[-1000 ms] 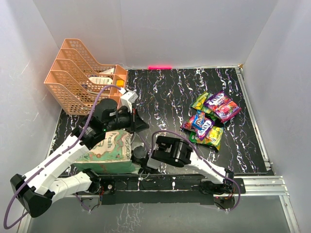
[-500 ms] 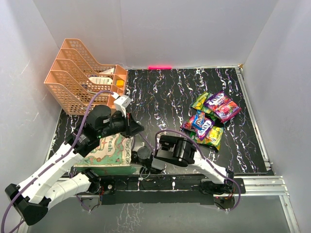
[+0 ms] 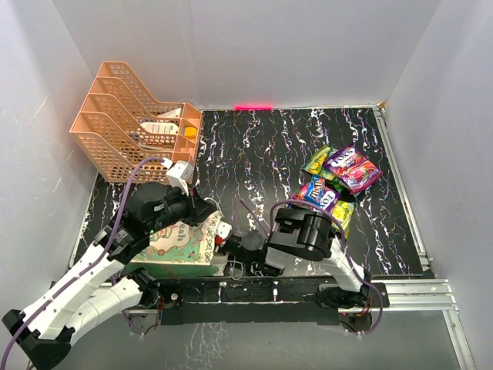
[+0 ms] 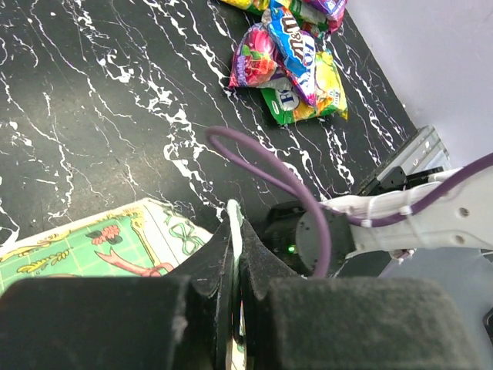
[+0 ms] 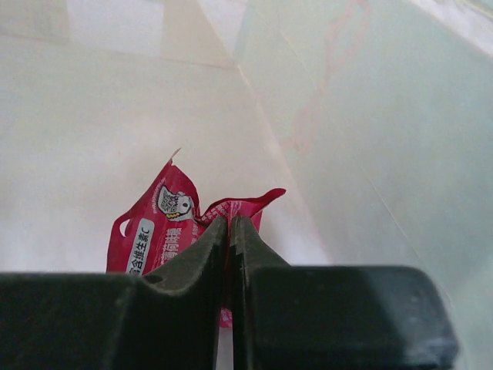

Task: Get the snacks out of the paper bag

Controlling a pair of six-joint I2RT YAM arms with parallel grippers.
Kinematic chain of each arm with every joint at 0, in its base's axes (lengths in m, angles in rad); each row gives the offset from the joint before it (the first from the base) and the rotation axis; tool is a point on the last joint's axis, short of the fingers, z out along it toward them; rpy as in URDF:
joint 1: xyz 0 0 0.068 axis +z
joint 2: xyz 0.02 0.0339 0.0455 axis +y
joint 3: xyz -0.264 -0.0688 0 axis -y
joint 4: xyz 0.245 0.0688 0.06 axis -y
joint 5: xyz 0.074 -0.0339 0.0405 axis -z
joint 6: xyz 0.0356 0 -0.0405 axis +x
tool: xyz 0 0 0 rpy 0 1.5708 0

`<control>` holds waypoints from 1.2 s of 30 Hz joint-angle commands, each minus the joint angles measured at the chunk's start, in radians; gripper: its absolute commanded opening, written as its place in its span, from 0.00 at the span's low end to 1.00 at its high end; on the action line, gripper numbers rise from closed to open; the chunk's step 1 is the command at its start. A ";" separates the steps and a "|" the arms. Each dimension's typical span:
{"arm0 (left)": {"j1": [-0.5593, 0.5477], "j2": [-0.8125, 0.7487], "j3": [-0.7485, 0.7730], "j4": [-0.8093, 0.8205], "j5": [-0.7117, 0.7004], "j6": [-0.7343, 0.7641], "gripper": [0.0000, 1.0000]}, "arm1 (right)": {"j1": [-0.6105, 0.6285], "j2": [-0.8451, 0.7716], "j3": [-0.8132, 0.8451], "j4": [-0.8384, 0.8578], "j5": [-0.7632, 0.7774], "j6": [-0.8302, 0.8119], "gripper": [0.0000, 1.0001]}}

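At lower centre of the frame your left gripper (image 4: pixel 233 227) pinches the paper bag (image 4: pixel 100 245) edge, and your right gripper (image 5: pixel 229 223) inside it grips a red snack packet (image 5: pixel 158 223).

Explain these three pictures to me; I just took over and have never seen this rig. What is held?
Two robot arms stand at a black table. The top picture looks down from above; the other two come from a camera on each wrist. The left tool pinches the rim of the bag. The right tool is inside the bag, shut on a red packet. Other snacks lie piled on the right; a peach rack stands back left.
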 commanded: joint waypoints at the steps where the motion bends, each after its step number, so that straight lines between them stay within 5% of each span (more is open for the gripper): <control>1: -0.005 -0.034 -0.007 0.037 -0.058 -0.013 0.00 | 0.007 -0.098 -0.141 0.332 0.056 0.018 0.07; 8: -0.005 -0.051 0.002 0.028 -0.064 -0.022 0.00 | 0.009 -0.299 -0.318 0.288 0.141 0.016 0.07; 17: -0.005 -0.070 -0.005 0.034 -0.065 -0.041 0.00 | 0.009 -0.687 -0.412 -0.155 0.229 -0.008 0.07; 21: -0.005 -0.048 0.012 0.040 -0.080 -0.064 0.00 | 0.008 -0.873 -0.407 -0.428 0.314 0.006 0.07; 25: -0.005 -0.001 0.070 0.045 -0.084 -0.062 0.00 | 0.009 -1.088 -0.386 -0.880 0.465 0.094 0.07; 31: -0.005 0.058 0.140 0.126 -0.030 -0.073 0.00 | 0.007 -1.345 -0.157 -1.503 0.793 0.363 0.07; 36: -0.005 0.148 0.229 0.228 0.078 -0.112 0.00 | -0.009 -1.354 0.032 -1.712 0.998 0.395 0.07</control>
